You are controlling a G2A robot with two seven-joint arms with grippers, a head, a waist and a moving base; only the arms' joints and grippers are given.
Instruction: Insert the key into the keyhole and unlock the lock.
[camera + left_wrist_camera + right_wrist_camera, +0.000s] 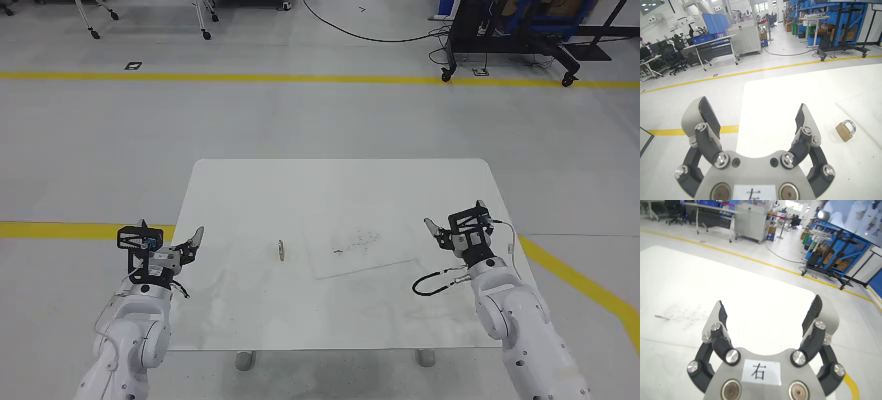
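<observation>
Left gripper [752, 103] hangs at the worktop's [330, 190] nine o'clock edge, fingers spread and empty; the right gripper [768, 300] sits at three o'clock, equally released. Between them the padlock [845, 131] rests on the worktop, shackle shut, at three o'clock from the left gripper in the top view. A thin grey sliver [661, 317] by the scuffs may be the key, too small to tell. The padlock looks like rigid brass, dense and smooth, likely to skid; pinching its body across the flat faces, keyhole end left free, seems safest
</observation>
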